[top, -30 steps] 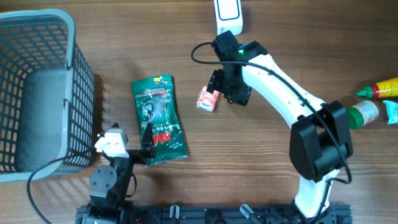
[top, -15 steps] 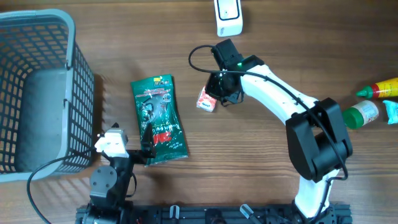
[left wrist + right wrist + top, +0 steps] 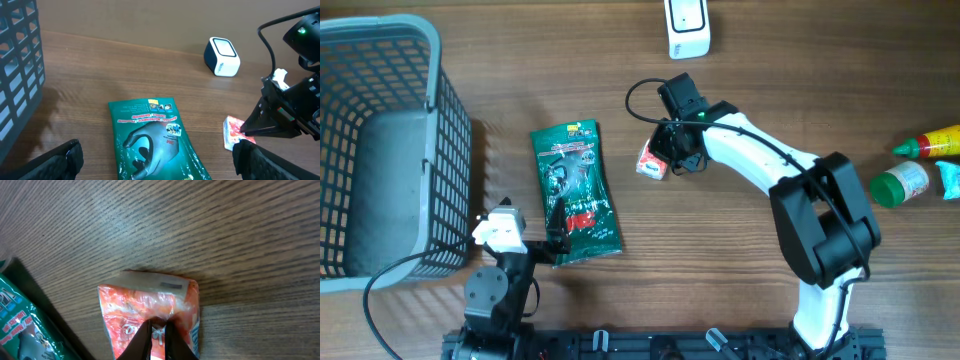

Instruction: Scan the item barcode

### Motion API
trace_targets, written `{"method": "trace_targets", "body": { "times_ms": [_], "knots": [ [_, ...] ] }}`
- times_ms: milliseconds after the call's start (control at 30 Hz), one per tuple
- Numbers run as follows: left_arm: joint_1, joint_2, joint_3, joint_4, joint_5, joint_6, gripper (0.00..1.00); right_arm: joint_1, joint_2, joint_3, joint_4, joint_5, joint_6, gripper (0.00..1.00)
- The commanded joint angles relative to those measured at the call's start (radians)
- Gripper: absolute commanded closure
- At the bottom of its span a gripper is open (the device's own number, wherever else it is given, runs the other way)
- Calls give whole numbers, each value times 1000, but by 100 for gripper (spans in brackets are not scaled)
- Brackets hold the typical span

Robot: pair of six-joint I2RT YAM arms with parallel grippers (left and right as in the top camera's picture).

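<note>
R fingers (image 3: 141, 345), spread a sec ago, have dropped onto red packet (image 3: 650, 160) and now pinch its middle, prob. for lift toward scanner (image 3: 687, 28). Packet lies on surface (image 3: 720, 290) at 7 o'clock of scanner. L fingers (image 3: 67, 157) spread wide, idle.

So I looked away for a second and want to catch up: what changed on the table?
The right gripper moved in on the red packet and pinched shut on its middle. The packet has not moved; the green pouch, scanner, basket and open left gripper stayed put.
</note>
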Motion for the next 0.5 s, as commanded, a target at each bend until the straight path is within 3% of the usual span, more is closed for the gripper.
{"method": "trace_targets", "body": {
  "times_ms": [0, 133, 367, 400, 467],
  "knots": [
    [3, -4, -4, 1, 8, 19, 0, 5, 71, -13, -2, 26, 19, 88],
    [3, -4, -4, 1, 8, 19, 0, 5, 71, -12, 2, 17, 8, 87],
    [3, -4, -4, 1, 8, 19, 0, -9, -71, 53, -70, -42, -183, 82],
    [3, -4, -4, 1, 8, 19, 0, -9, -98, 53, -68, -38, -203, 76],
    [3, -4, -4, 1, 8, 19, 0, -9, -143, 53, -54, -7, -267, 52]
  ]
}}
